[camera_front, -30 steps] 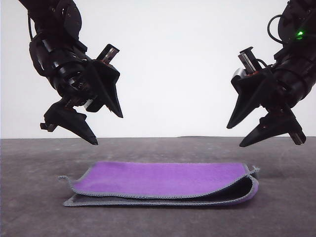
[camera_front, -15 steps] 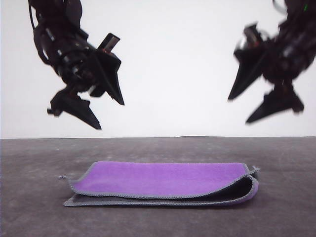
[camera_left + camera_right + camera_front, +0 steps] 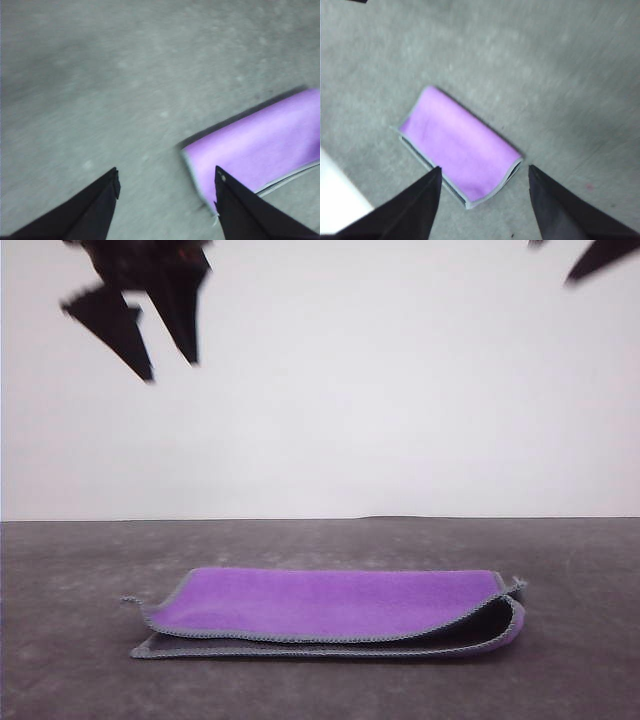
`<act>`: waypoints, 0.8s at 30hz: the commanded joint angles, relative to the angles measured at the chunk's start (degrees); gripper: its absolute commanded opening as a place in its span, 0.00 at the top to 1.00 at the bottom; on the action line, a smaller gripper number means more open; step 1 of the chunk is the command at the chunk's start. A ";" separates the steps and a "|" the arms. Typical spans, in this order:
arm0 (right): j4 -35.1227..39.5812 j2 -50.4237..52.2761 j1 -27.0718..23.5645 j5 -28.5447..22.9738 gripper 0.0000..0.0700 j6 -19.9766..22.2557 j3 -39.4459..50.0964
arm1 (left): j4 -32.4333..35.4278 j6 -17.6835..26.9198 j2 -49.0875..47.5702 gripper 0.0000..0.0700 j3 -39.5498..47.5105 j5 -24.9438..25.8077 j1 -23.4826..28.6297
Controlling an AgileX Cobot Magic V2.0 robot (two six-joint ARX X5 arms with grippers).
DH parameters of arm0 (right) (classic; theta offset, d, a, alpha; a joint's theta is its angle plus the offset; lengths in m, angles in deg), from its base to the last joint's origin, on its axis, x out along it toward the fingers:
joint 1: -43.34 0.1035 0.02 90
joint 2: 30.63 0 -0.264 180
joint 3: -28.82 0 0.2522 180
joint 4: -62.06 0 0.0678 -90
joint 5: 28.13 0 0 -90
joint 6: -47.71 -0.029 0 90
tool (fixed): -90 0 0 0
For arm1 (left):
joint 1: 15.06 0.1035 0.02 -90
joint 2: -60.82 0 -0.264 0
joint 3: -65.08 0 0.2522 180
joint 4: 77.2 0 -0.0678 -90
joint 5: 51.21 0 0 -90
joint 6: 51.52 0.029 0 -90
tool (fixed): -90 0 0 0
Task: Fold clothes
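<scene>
The clothes (image 3: pixel 330 608) lie folded in half on the grey table (image 3: pixel 60 660), purple face up, grey edging along the rim and the fold along the back edge. They also appear as the clothes (image 3: pixel 260 140) and the clothes (image 3: pixel 460 147). My left gripper (image 3: pixel 168 368) hangs high above the cloth's left end, open and holding nothing. Its fingers (image 3: pixel 95 207) frame bare table beside the cloth's corner. My right gripper (image 3: pixel 485 172) is open too, far above the cloth, and one fingertip (image 3: pixel 598 258) shows at the top right of the front view.
The grey table stretches all around the cloth to a white wall (image 3: pixel 400 400) behind. A white strip (image 3: pixel 340 200) borders the table in the right wrist view.
Both arms have risen sharply away from the cloth, staying open. The right gripper has almost left the front view at the top. The folded cloth has not moved.
</scene>
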 commanded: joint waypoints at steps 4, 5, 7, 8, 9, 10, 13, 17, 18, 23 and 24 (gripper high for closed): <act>-1.82 9.40 0.24 -4.24 0.50 -2.43 -1.32 | -2.28 -1.30 -2.71 0.49 -1.11 -2.31 0.81; -2.41 11.10 0.24 -5.00 0.50 -2.70 -1.30 | -2.17 -1.31 -3.48 0.49 -0.60 -2.33 1.02; -3.79 14.03 0.24 -6.10 0.50 -2.79 -1.30 | -1.22 -1.47 -5.13 0.50 1.54 -2.34 1.40; -4.57 15.25 0.24 -6.80 0.50 -2.78 -1.28 | -0.07 -1.47 -6.44 0.50 3.85 -2.37 1.60; -5.31 16.27 0.24 -7.49 0.50 -2.78 -1.28 | 1.35 -1.53 -7.74 0.50 6.61 -2.38 1.80; -5.97 17.13 0.24 -8.01 0.50 -2.82 -1.26 | 3.03 -1.70 -9.39 0.50 10.19 -2.42 2.03; -6.78 18.59 0.24 -8.53 0.50 -3.40 -0.77 | 8.31 -2.75 -14.70 0.49 22.11 -2.43 2.61; -6.75 19.47 0.24 -8.53 0.50 -4.04 2.28 | 14.84 -4.07 -22.54 0.49 37.91 -2.41 3.21; -6.65 19.49 0.24 -8.53 0.50 -4.12 3.72 | 15.77 -4.21 -24.29 0.49 40.98 -2.41 3.30; -1.32 19.31 0.24 -8.21 0.50 -6.54 16.30 | 17.70 -5.28 -32.06 0.49 51.91 -2.41 3.47; 0.82 19.09 0.24 -8.11 0.50 -7.50 19.28 | 17.94 -5.49 -33.23 0.49 52.94 -2.40 3.47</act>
